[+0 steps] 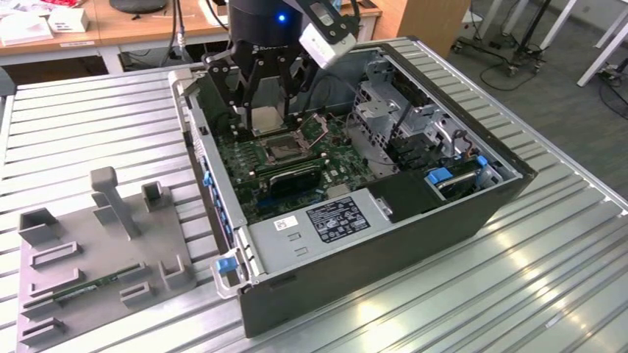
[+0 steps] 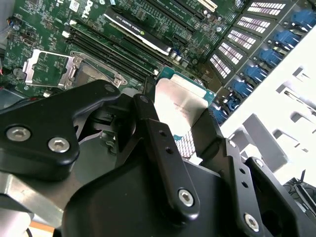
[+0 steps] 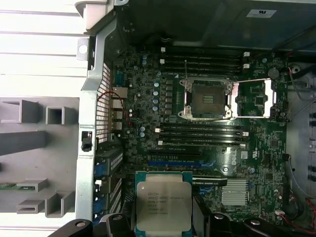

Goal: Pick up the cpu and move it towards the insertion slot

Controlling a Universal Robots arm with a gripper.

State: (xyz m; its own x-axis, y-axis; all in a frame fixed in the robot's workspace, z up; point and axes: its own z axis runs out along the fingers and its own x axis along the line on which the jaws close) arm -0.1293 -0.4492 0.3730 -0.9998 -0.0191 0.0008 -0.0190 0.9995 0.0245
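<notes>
My gripper [image 1: 267, 121] hangs inside the open computer case, shut on the cpu [image 1: 267, 116], a flat square chip with a silvery top. In the second wrist view the cpu [image 2: 180, 106] sits clamped edge to edge between the two black fingers [image 2: 158, 143]. In the first wrist view the cpu [image 3: 163, 205] is held above the green motherboard. The insertion slot [image 3: 206, 98] lies beyond it, past the black memory slots, its metal lid [image 3: 254, 98] folded open. In the exterior view the insertion slot [image 1: 282, 149] is just below and in front of the held chip.
The case walls [image 1: 211, 169] and a metal drive cage [image 1: 393, 110] close in around the motherboard. A power supply [image 1: 324, 220] fills the near end. On the exterior view's left a grey fixture plate [image 1: 147, 243] carries a green memory stick [image 1: 88, 287].
</notes>
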